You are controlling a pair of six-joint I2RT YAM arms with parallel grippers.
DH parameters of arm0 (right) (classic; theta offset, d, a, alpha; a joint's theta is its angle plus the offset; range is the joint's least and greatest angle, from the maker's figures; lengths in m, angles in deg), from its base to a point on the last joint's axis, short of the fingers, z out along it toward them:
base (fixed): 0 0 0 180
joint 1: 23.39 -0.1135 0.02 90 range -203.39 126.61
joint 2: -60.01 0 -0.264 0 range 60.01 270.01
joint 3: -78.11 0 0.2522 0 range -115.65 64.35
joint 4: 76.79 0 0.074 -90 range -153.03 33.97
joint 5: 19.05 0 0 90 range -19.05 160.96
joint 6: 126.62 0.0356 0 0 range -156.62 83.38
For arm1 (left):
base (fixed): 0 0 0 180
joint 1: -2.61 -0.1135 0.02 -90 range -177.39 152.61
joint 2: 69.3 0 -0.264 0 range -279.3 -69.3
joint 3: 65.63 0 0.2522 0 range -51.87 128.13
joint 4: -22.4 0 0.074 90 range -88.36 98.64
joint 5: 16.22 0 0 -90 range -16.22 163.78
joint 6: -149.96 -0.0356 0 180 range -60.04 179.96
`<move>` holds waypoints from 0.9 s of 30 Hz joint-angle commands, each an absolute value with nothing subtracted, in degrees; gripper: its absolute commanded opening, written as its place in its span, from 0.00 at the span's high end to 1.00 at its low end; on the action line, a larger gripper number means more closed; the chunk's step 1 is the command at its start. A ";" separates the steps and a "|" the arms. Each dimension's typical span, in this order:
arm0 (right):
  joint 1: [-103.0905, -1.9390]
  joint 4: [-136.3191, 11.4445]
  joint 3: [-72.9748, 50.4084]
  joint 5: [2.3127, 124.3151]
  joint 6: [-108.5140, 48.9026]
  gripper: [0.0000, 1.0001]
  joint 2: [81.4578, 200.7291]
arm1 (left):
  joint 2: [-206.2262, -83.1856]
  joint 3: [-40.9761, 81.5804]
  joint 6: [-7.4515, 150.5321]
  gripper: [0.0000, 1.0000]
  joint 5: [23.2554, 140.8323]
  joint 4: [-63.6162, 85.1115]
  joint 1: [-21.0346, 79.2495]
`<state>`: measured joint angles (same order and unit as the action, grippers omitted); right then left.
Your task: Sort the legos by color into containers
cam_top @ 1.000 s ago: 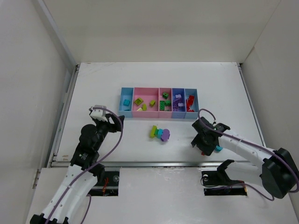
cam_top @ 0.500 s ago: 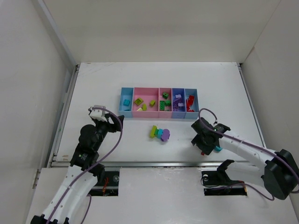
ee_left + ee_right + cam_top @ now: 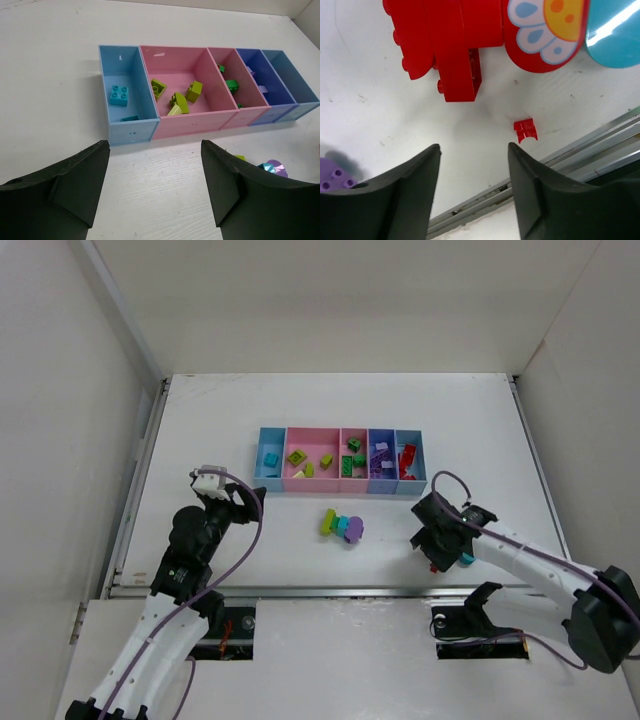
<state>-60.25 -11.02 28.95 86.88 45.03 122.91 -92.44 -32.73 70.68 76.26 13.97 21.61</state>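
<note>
Row of five joined plastic bins (image 3: 312,486) on a white table (image 3: 220,410)
Light blue, wide pink, narrow pink, purple-blue, light blue; a loose cluster of lime-yellow, cyan and purple plastic bricks (image 3: 342,526) lies near their front; the left gripper (image 3: 243,502) hangs to its left; the right gripper (image 3: 438,545) sits low, just beside a small cyan piece (image 3: 467,560).

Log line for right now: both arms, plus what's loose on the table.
left fingers open, empty, facing containers | right fingers open, empty, by red legos | loose: mixed legos before containers
</note>
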 commanded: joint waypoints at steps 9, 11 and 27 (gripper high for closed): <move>-60.74 -12.48 28.41 86.16 44.45 0.37 123.12 | -93.29 -32.00 71.39 0.29 76.16 15.94 21.50; -61.26 -15.66 24.12 87.38 37.33 0.38 123.12 | -93.99 -32.00 71.39 0.29 76.16 15.94 21.50; -61.27 -15.59 -2.87 81.91 -19.56 0.19 139.89 | -94.61 -32.00 71.39 0.29 77.30 15.94 21.50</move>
